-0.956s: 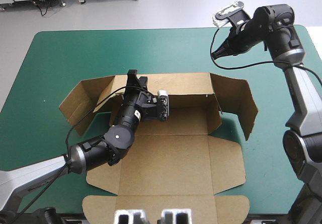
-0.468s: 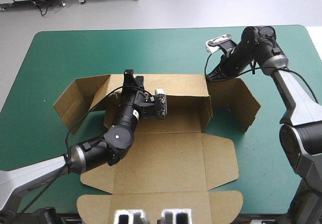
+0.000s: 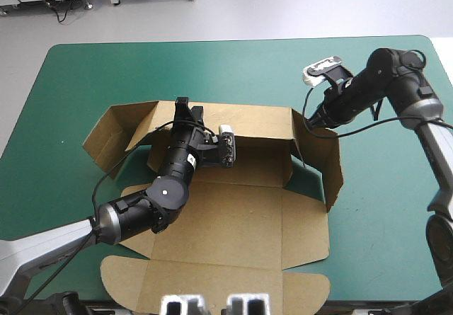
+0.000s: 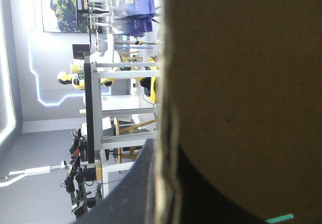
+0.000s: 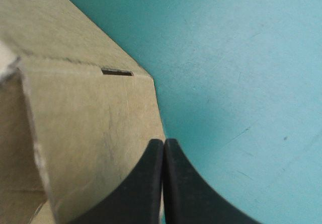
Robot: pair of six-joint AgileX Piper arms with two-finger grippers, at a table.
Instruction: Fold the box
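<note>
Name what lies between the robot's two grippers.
In the high view, the box's raised rear wall spans the stretch from the left gripper to the right gripper.

Shows the right gripper [image 5: 163, 143] with both black fingers pressed together in one pointed arch. Puts its tip right at the side edge of a brown panel of the box [image 5: 95, 133]. Shows a short dark slit [image 5: 116, 72] near that panel's folded corner, with another panel angling away beyond the crease. Leaves bare teal-green cover [image 5: 241, 83] beside and ahead of the gripper.
</note>
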